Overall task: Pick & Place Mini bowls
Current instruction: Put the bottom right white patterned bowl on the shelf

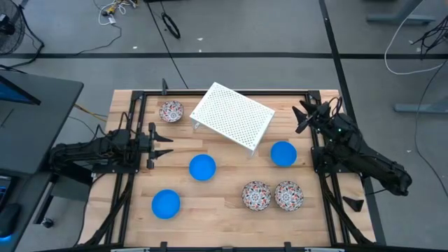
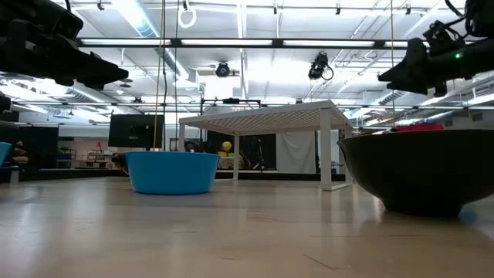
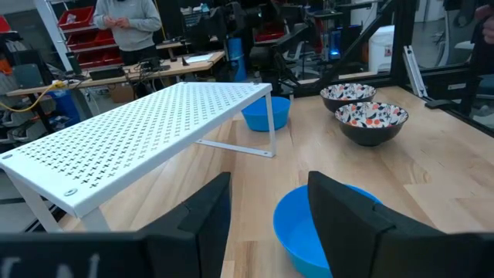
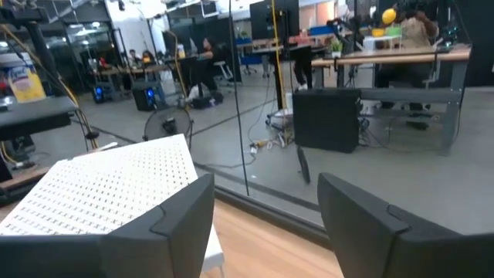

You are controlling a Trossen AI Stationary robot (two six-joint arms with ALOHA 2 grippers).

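Six mini bowls rest on their bases on the wooden table. The blue ones are at the table's middle (image 1: 202, 167), by the right side (image 1: 283, 154) and at the near left (image 1: 166, 204). One speckled bowl (image 1: 171, 111) stands far left, and two more (image 1: 256, 195) (image 1: 288, 195) stand near right. My left gripper (image 1: 162, 145) hangs open at the left side, pointing at the middle blue bowl (image 3: 316, 232) without touching it. My right gripper (image 1: 304, 115) is open above the far right corner, pointing past the table's far edge, and touches nothing.
A white perforated rack (image 1: 232, 115) stands on thin legs at the far middle, tilted in plan, with the right-hand blue bowl (image 3: 266, 114) just beyond its corner. A black frame (image 1: 329, 175) rims the table. Bare wood lies between the bowls. A person (image 3: 127, 23) stands in the room behind.
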